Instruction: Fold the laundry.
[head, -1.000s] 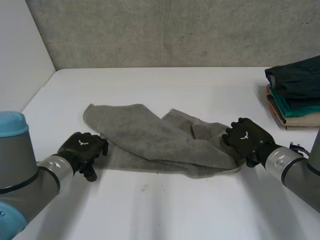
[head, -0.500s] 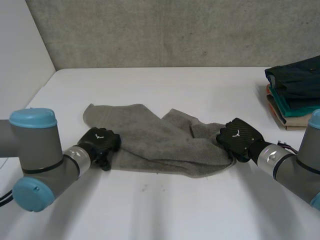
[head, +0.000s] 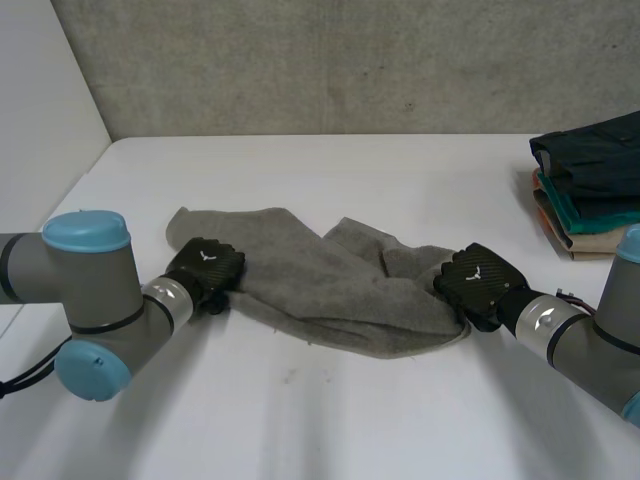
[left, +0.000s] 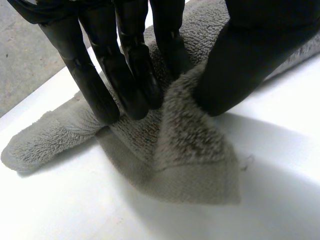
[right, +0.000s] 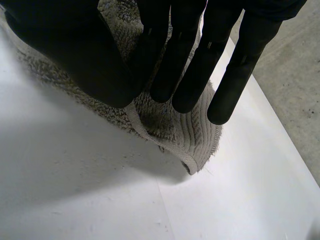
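Left arm (head: 90, 300) in at near left, right arm (head: 590, 345) at near right, both low over the white table (head: 330, 420).

Left hand (head: 205, 268): closed on the grey towel (head: 320, 285) at its near-left edge. In the left wrist view my fingers (left: 85, 75) and thumb (left: 250, 55) pinch a raised ridge of terry between them. Fingers are nearly straight and the thumb presses in from the other side. A hemmed corner of the towel lies flat on the table just past my fingertips.

Right hand (head: 480, 285): closed on the same towel at its right end. In the right wrist view my straight fingers (right: 242, 65) meet the thumb (right: 75, 50) with the towel's edge caught between. A ribbed corner sticks out under the fingertips, and its tip reaches the table.

Towel: in the middle of the table, stretched between my two hands — not flat. The left part lies fairly smooth and runs back to a far-left corner. The right part is bunched, with a loose hump behind the right hand and a diagonal fold across the middle. The near edge sags in a curve between the two grips.

Further back on the right, well apart from the towel: a stack of folded clothes (head: 590, 190) at the table's edge, dark piece on top, teal and beige below. Behind the table is a grey concrete wall (head: 330, 60).
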